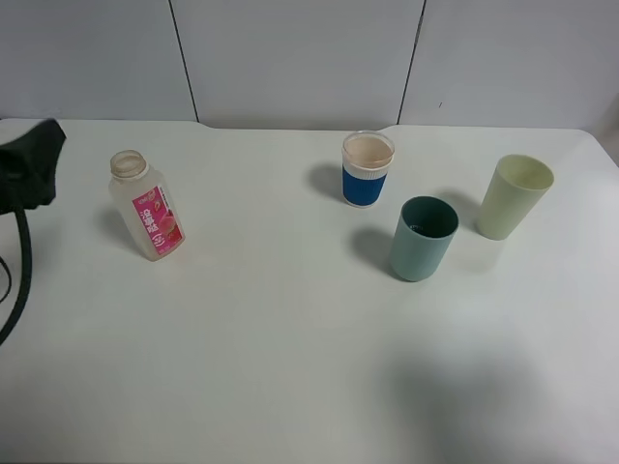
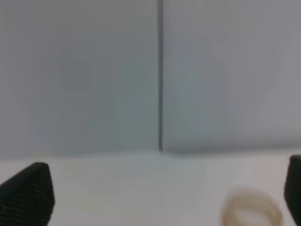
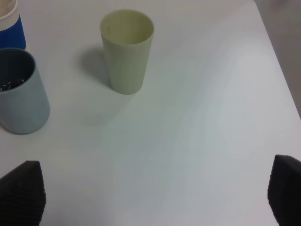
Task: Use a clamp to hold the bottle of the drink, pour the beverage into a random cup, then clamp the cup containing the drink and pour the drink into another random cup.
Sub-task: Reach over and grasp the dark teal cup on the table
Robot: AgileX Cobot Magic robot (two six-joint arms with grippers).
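A clear plastic drink bottle (image 1: 147, 208) with a pink label stands uncapped on the left of the white table; its mouth shows blurred in the left wrist view (image 2: 251, 211). Three cups stand on the right: a blue-and-white cup (image 1: 368, 169), a teal cup (image 1: 423, 238) and a pale green cup (image 1: 514, 196). The right wrist view shows the pale green cup (image 3: 127, 49), the teal cup (image 3: 21, 92) with something glinting inside, and the blue-and-white cup (image 3: 9, 26). My left gripper (image 2: 162, 197) is open and empty, short of the bottle. My right gripper (image 3: 153, 193) is open and empty, short of the cups.
The left arm's black body (image 1: 29, 164) and a cable (image 1: 19, 280) sit at the table's left edge. A grey panelled wall (image 1: 309, 58) runs behind the table. The table's right edge (image 3: 282, 80) is close to the pale green cup.
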